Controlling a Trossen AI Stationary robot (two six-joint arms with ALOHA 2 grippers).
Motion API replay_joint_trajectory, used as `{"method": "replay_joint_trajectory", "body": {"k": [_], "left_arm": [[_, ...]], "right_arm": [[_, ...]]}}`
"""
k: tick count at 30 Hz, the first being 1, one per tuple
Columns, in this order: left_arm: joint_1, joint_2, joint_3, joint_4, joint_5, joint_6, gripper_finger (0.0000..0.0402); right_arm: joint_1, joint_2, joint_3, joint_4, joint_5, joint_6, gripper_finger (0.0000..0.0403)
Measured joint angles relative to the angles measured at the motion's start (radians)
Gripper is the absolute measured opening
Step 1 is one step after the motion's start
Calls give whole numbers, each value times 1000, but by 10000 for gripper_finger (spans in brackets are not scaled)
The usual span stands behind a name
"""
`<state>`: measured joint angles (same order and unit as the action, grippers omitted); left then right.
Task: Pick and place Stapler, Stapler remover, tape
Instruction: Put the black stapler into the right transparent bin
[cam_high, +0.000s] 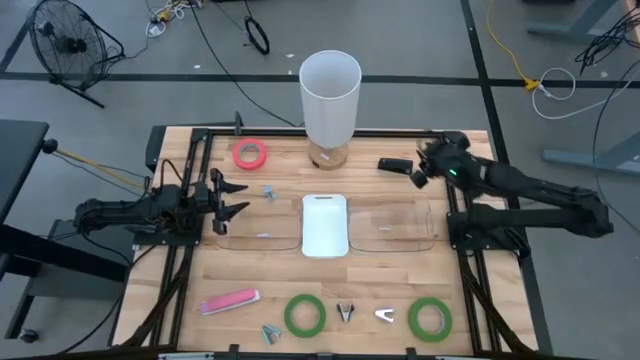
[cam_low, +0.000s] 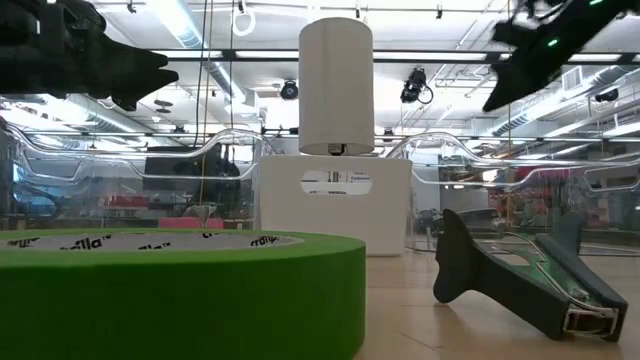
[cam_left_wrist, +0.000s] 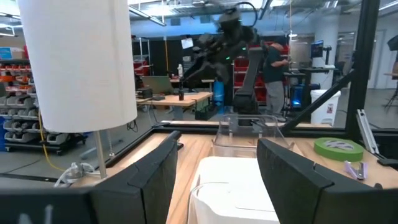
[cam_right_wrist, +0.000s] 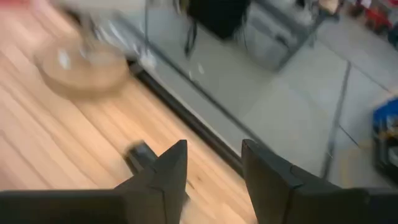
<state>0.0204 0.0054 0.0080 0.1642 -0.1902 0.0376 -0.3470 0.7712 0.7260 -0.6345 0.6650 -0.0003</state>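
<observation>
1. The table (cam_high: 250, 250) is pale wood planking with visible grain, edged by black metal rails.
2. A tall white cylinder (cam_high: 330, 95), smooth and matte, stands on a round wooden base at the far middle of the table.
3. Three flat rings of tape lie well apart: a pinkish red roll (cam_high: 250, 154) near the far left, a green roll (cam_high: 304, 314) at the near edge, and a second green roll (cam_high: 429, 319) near the right corner.
4. A black stapler (cam_high: 396, 165), long and wedge-shaped, lies on the wood to the right of the cylinder, just beside the right hand.
5. A flat pink bar-shaped thing (cam_high: 229, 301) lies on the near left; whether it is a stapler cannot be told.
6. Small metal claw-like pieces (cam_high: 345, 313) lie between the green rolls, perhaps the stapler removers.
7. A white rectangular tray (cam_high: 324, 225) with rounded corners sits mid-table between two clear plastic bins (cam_high: 395, 226).
8. The left hand (cam_high: 232, 198) hovers above the table's left side, fingers spread apart and empty.
9. The right hand (cam_high: 425, 164) is by the stapler's end, fingers parted and holding nothing.
10. Beyond the table are a grey concrete floor, a black fan (cam_high: 62, 40) and loose cables.
</observation>
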Motion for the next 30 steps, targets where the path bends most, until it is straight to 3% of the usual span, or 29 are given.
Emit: {"method": "replay_joint_trajectory", "body": {"k": [5,11,20,30], "left_arm": [[0,0,0,0,0,0,225],[0,0,0,-1,3,-1,225],[0,0,0,-2,3,-1,225],[0,0,0,-3,3,-1,225]], "right_arm": [[-196,207,93,-14,-167,-94,197],[-314,411,126,-39,-213,-169,258],[-327,614,126,-14,-230,-192,309],[-326,699,126,39,-338,-217,318]]}}
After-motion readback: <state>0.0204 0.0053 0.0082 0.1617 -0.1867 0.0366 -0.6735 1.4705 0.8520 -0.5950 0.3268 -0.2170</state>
